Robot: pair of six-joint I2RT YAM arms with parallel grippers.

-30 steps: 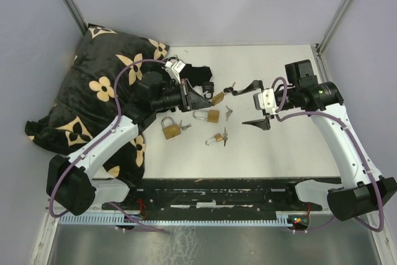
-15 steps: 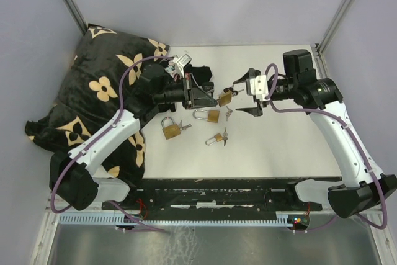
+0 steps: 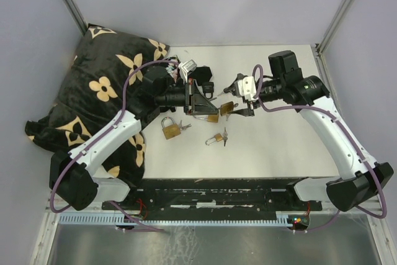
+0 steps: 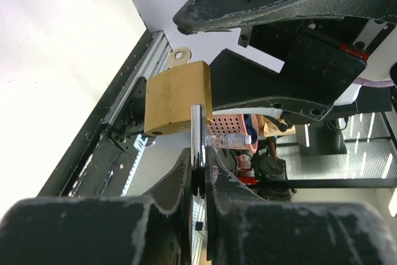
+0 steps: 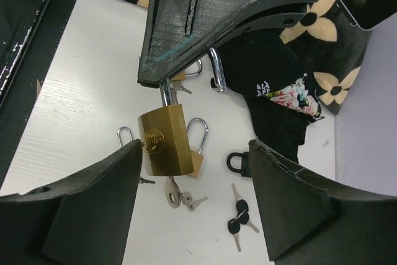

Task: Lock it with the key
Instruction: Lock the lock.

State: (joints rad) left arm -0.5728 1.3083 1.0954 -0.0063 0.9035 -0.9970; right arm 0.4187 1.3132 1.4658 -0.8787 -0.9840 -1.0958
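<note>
My left gripper [image 3: 208, 100] is shut on the steel shackle [image 4: 197, 133] of a brass padlock [image 4: 177, 96] and holds it above the table. The padlock also shows in the top view [image 3: 227, 108] and the right wrist view [image 5: 162, 141]. Its shackle looks open, with one end free. A silver key [image 5: 171, 190] sticks out of the padlock's underside. My right gripper [image 3: 239, 98] is open. Its fingers [image 5: 80, 215] stand either side of the padlock and key without touching them.
On the table lie a brass padlock [image 3: 170, 130], a small padlock with keys [image 3: 216, 138], another brass padlock [image 5: 197, 153], a black padlock [image 5: 239, 162] and black-headed keys [image 5: 239, 216]. A black flowered pillow [image 3: 93, 91] fills the left side.
My right gripper has moved left and now brackets the padlock. My left gripper has carried the padlock a little right and lower in the top view.
</note>
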